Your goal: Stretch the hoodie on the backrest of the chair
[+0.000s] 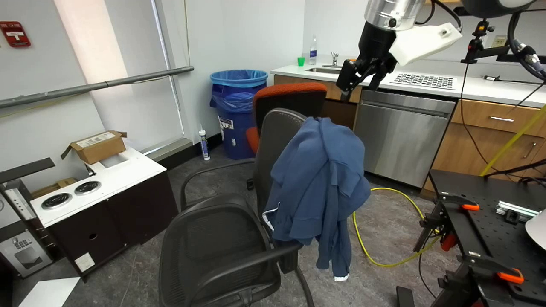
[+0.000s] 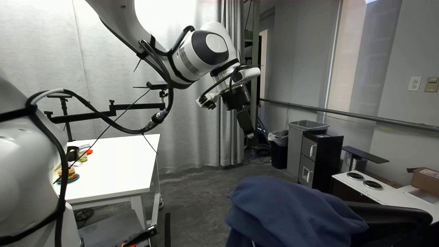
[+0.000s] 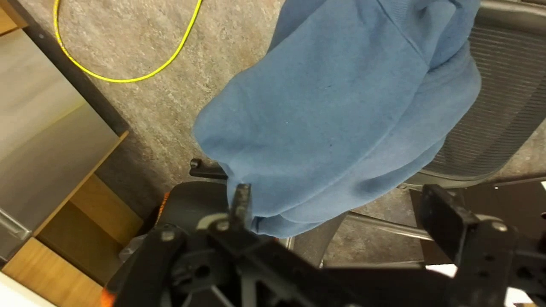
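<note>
The blue hoodie [image 1: 318, 179] hangs bunched over one upper side of the dark backrest [image 1: 273, 136] of the black chair [image 1: 217, 251]. A sleeve with a white-edged cuff hangs down toward the floor. The rest of the backrest's top edge is uncovered. The hoodie also shows in an exterior view [image 2: 288, 209] and in the wrist view [image 3: 324, 111], with the mesh seat beside it. My gripper [image 1: 359, 90] is above the hoodie, apart from it. In the wrist view the gripper [image 3: 338, 191] has its fingers wide apart with nothing held between them. It also shows in an exterior view [image 2: 250, 137].
An orange-backed chair [image 1: 294, 89] stands close behind the backrest. The chair has armrests [image 1: 256, 260]. A black table with clamps [image 1: 482, 230] stands beside it, and a yellow cable [image 1: 392, 264] loops on the floor. A counter with a dishwasher [image 1: 401, 136] is behind.
</note>
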Robot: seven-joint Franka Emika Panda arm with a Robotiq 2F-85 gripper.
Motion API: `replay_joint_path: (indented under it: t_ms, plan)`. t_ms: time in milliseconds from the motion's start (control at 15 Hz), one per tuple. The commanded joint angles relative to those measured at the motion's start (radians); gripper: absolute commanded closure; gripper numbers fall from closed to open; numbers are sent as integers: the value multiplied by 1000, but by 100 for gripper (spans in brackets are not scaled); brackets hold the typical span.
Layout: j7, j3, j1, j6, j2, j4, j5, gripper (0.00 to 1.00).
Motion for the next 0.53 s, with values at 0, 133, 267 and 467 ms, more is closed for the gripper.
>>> replay_joint_path:
  t_ms: [0, 133, 267, 467]
  plan:
    - [86, -24, -6, 34, 72, 17, -81, 0]
    - [117, -34, 4, 33, 120, 35, -113, 0]
    - [128, -43, 20, 44, 174, 57, -127, 0]
    - [116, -49, 50, 73, 250, 100, -133, 0]
